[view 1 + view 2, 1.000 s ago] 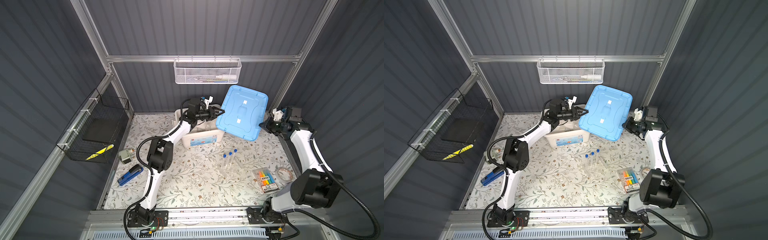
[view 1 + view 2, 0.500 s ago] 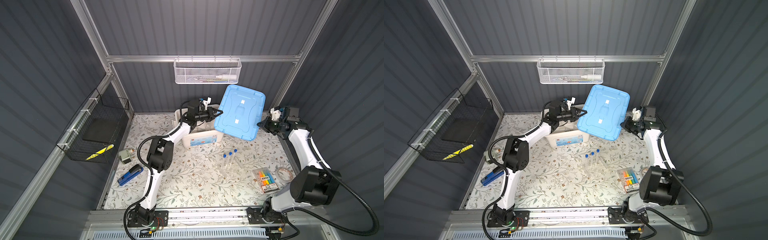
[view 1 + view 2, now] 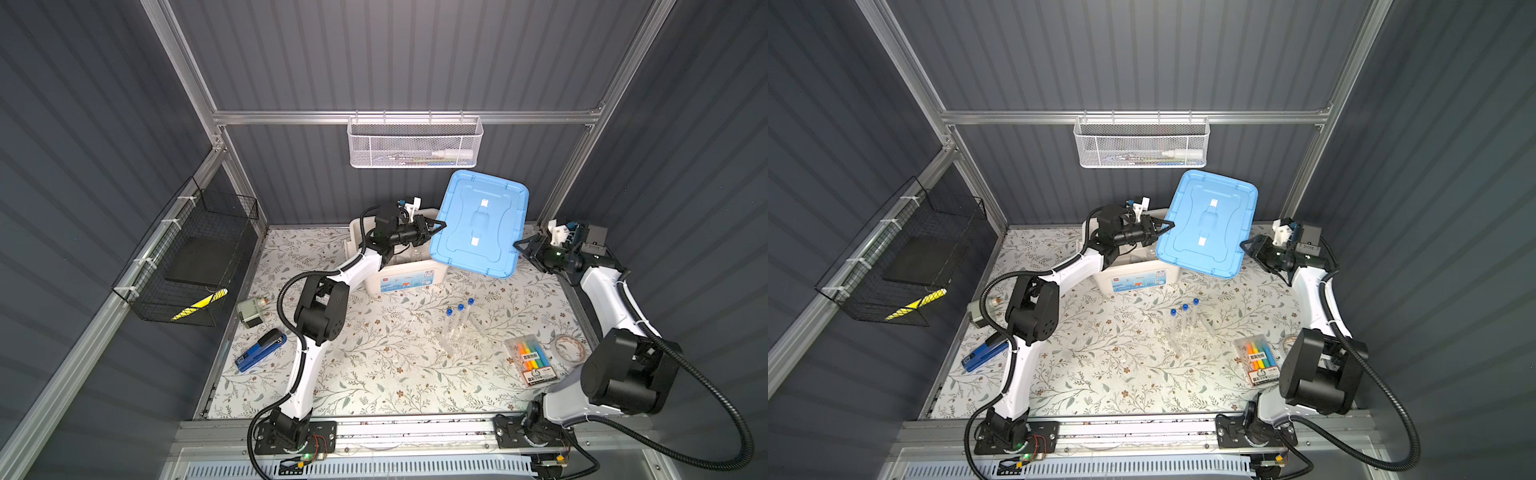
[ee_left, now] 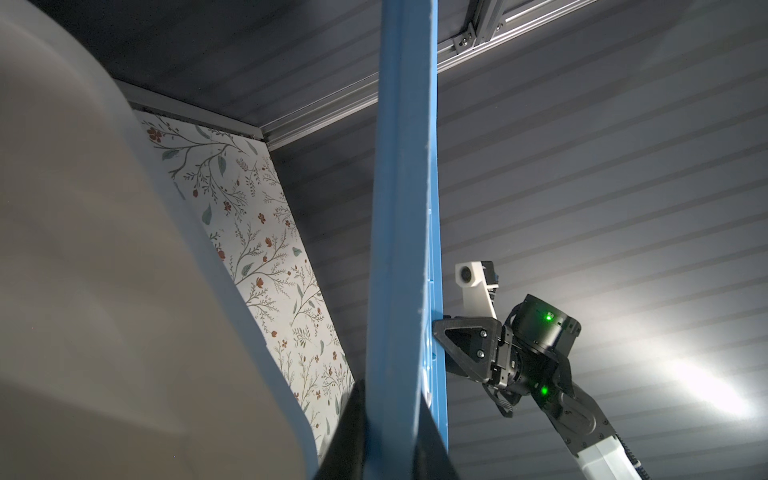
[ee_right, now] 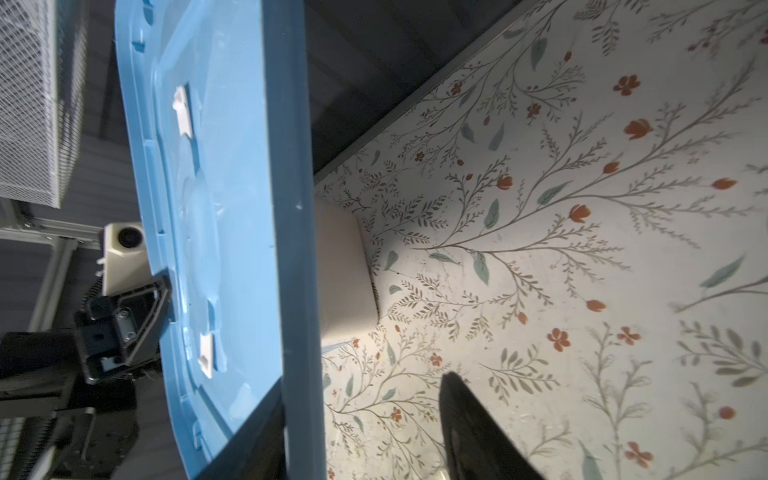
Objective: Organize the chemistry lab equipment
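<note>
The white bin (image 3: 399, 279) on the counter (image 3: 374, 374) stands open, with something clear inside that is too dim to name. Its blue lid (image 3: 478, 224) hangs tilted over the bin's right end, with the left gripper (image 3: 437, 227) clamped on its left edge and the right gripper (image 3: 520, 245) spread apart at its right edge. The three test tubes (image 3: 459, 322) sit mid-counter, side by side, blue caps toward the back wall; I cannot tell whether they stand or lie.

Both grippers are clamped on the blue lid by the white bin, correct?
No. Only the left gripper is clamped on the blue lid; the right gripper has open jaws at the lid's edge, as the right wrist view shows. The lid is mostly to the right of the white bin.
</note>
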You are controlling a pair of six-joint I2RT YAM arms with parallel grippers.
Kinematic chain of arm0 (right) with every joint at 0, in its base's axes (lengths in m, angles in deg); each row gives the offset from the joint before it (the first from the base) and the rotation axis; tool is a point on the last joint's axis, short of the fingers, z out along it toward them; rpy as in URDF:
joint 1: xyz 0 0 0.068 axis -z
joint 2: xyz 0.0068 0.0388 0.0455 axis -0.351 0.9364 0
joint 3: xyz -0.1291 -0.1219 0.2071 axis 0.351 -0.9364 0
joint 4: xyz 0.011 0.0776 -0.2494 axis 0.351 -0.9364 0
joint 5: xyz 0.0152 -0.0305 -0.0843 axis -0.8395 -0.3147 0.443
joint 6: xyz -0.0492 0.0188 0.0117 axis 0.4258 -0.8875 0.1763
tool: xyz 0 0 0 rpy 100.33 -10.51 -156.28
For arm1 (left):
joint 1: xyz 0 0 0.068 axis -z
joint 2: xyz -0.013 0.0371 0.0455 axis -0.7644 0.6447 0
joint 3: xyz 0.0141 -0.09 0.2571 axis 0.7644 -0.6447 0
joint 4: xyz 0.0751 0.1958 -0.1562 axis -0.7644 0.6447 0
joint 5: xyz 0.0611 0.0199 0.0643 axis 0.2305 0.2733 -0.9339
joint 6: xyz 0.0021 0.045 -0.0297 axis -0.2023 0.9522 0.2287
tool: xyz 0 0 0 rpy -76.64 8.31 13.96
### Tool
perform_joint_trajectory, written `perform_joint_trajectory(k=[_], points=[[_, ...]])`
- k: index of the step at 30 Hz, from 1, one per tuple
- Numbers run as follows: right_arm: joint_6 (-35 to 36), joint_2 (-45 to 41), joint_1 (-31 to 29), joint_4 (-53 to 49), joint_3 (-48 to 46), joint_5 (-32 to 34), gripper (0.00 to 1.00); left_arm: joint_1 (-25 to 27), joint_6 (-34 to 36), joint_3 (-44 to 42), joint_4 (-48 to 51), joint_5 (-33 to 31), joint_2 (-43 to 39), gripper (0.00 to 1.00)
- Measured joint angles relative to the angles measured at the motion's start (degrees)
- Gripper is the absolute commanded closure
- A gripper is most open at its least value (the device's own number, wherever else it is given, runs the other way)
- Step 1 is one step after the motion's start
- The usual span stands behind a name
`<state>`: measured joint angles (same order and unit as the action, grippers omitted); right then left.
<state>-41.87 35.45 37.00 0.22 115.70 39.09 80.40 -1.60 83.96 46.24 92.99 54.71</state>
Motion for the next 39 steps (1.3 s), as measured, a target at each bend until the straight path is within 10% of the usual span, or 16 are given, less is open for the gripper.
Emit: perform_joint_trajectory(k=[20,34,39], points=[[-11.1,1.0,0.2,21.2,-4.1,-10.6,0.42,1.3,-1.7,0.7,-0.2,-0.9,0.3,0.99],[-20.4,2.3,0.4,33.8,-7.8,-14.8,0.8,1.7,-4.2,0.9,-2.5,0.0,1.3,0.91],[-22.6,1.9,0.5,34.7,-7.9,-15.2,0.89,1.7,-4.2,1.0,-1.7,0.2,2.7,0.67]])
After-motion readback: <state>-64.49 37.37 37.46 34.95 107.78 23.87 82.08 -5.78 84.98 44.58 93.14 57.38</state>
